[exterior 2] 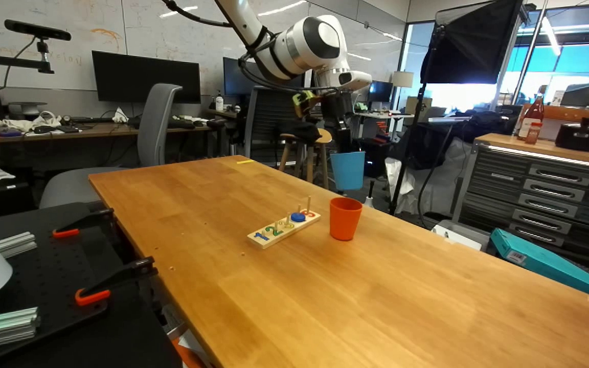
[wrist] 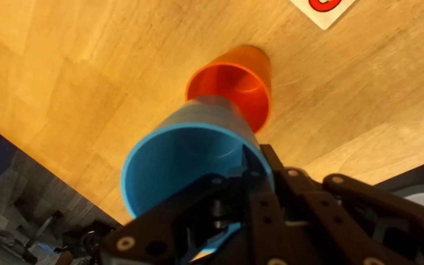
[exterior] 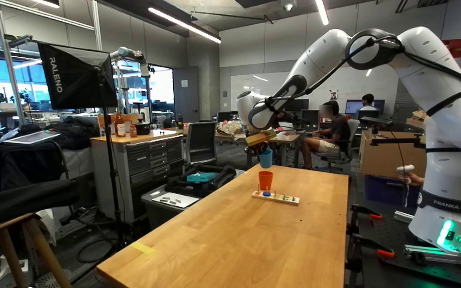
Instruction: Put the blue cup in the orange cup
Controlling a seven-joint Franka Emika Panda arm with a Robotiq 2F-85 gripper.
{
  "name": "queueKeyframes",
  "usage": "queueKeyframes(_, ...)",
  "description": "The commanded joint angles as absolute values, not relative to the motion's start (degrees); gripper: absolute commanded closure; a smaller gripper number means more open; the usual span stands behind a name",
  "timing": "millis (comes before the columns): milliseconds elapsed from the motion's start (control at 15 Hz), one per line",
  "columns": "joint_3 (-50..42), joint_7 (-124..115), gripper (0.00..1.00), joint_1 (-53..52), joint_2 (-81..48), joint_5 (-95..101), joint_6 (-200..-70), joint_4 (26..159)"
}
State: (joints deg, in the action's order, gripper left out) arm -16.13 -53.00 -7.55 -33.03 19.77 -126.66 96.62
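A: What is the black two-fingered tool [wrist: 258, 158] doing?

B: It pinches the wall of a small, tapered blue plastic cup [exterior 2: 347, 171]. In the wrist view one finger [wrist: 274, 160] lies outside the rim, the other inside.

A: Which way does that cup point?

B: Mouth up, narrower base down, its long axis close to vertical in both exterior views. The tool, aimed downward, holds it in the air.

A: And below?

B: A small, tapered red-orange plastic cup [exterior 2: 344, 225], standing upright, mouth up as well. In both exterior views the blue cup is above it, a gap showing between base and rim. In the wrist view, the blue base covers part of the orange mouth.

A: How many cups, then?

B: Two: one blue, one orange.

A: What shares the long, light-brown wooden tabletop [exterior 2: 386, 296] with the orange cup?

B: One narrow, pale wooden board [exterior 2: 281, 232] with painted numerals [exterior 2: 273, 230], near that cup but apart from it. I count five upright pegs [exterior 2: 309, 204] on it and one flat, dark-blue disc [exterior 2: 298, 217], at the second peg from the end nearer the orange cup.

A: Further out?

B: Two black clamps [exterior 2: 123, 276] with orange handles [exterior 2: 92, 297], by one long edge of the tabletop. One white jointed arm [exterior: 420, 84] bears the tool.
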Motion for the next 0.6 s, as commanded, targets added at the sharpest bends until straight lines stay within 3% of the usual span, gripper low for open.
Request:
queueKeyframes(0, -15.19, -55.30, 0.98, -6.23, -35.74, 19.98, -127.59, 94.22)
queueKeyframes(133, -15.04, -55.79, 0.94, -6.01, -36.50, 19.81, -128.01, 94.03)
queueKeyframes(200, -14.96, -56.04, 0.71, -5.93, -36.89, 19.73, -128.15, 93.93)
queueKeyframes(267, -14.86, -56.22, 0.75, -5.83, -37.23, 19.57, -128.21, 93.71)
queueKeyframes(533, -14.55, -56.97, 0.44, -5.56, -38.16, 18.84, -127.71, 92.57)
